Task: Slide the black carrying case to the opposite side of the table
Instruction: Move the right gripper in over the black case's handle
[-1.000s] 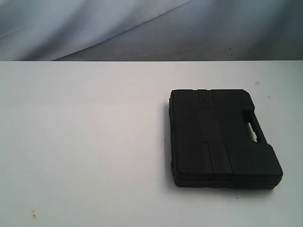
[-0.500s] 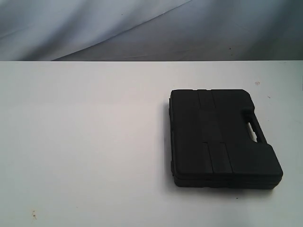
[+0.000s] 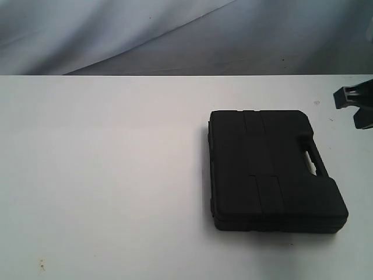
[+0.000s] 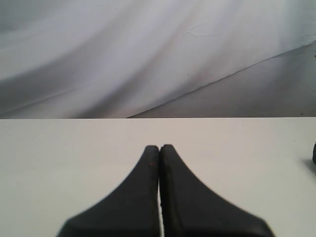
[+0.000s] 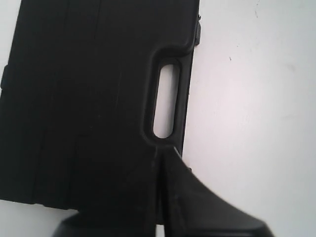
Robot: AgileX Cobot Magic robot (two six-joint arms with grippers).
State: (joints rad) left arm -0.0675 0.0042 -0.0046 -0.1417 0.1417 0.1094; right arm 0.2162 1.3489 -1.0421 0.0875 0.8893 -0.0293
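The black case [image 3: 273,169] lies flat on the white table [image 3: 105,175], right of the middle, with its slot handle [image 3: 313,160] on the right edge. A dark part of my right arm [image 3: 354,100] shows at the right border, apart from the case. In the right wrist view the case [image 5: 84,98] and its handle slot [image 5: 166,101] take up the left and middle of the picture, and my right gripper [image 5: 159,154] is shut and empty, its tips lined up just short of the slot. My left gripper [image 4: 159,147] is shut on nothing above bare table [image 4: 59,153].
A grey-white draped cloth [image 3: 116,35] hangs behind the table's far edge. Bare white tabletop stretches left of the case. A few small specks [image 3: 41,265] mark the near left corner. A dark sliver [image 4: 314,153] shows at the border of the left wrist view.
Part of my right arm has come into the exterior view at the right edge. The case has not moved.
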